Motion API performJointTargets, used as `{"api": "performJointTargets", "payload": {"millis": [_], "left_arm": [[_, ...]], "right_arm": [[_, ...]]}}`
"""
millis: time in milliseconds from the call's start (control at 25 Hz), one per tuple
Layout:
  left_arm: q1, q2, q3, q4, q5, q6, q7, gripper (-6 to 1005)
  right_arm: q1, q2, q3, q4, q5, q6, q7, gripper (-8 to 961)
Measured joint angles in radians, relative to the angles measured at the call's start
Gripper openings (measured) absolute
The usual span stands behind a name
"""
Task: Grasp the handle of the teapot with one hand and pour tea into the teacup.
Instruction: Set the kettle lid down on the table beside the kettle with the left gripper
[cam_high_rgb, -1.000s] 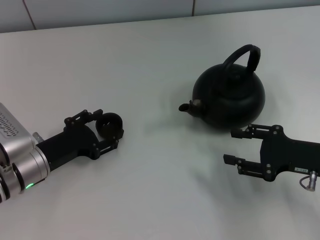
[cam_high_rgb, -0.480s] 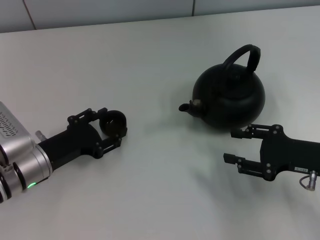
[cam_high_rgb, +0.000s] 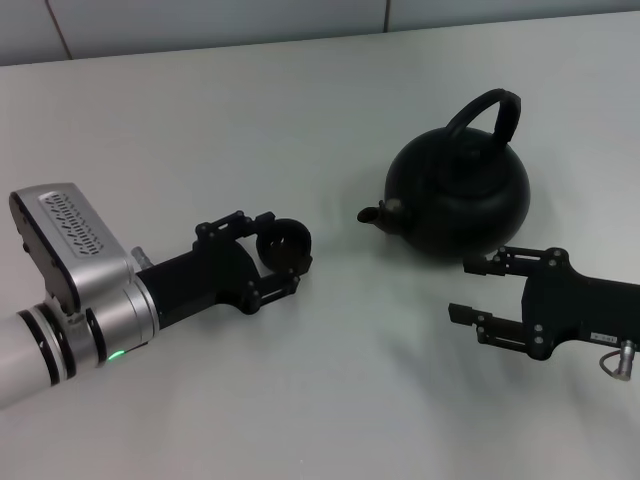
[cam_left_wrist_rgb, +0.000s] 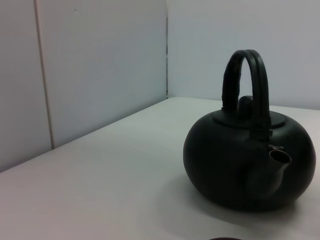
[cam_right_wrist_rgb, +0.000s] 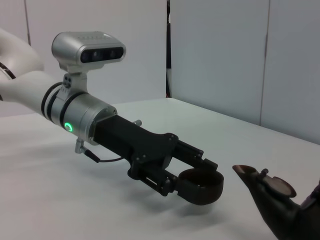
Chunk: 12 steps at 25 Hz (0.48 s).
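Left gripper (cam_high_rgb: 282, 252) clamps the teacup (cam_high_rgb: 283, 246), cup interior too dark to read. Teapot (cam_high_rgb: 458, 195) on table (cam_high_rgb: 250, 130) right of centre, spout toward cup, handle (cam_high_rgb: 489, 113) upright. Right gripper (cam_high_rgb: 475, 292) beside pot, jaws wide, arm cut off.

I work over a broad, smooth, pale grey-white tabletop (cam_high_rgb: 300, 110) with a matte finish; soft shadows pool on it under even, diffuse light. Along its far edge rises a wall of plain light grey panels (cam_high_rgb: 220, 18), split by thin vertical seams. From my wrists the same flat panels (cam_left_wrist_rgb: 100, 70) meet in a corner behind the table, with one narrow dark joint (cam_right_wrist_rgb: 168, 50) running upright.
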Motion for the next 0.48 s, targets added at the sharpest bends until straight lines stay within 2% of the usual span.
{"api": "performJointTargets", "payload": {"millis": [480], "left_arm": [[-0.005, 0.0, -0.002, -0.013, 0.0, -0.009, 0.008, 736]], "right_arm": [[0.003, -0.001, 0.025, 0.014, 0.0, -0.004, 0.001, 589]]}}
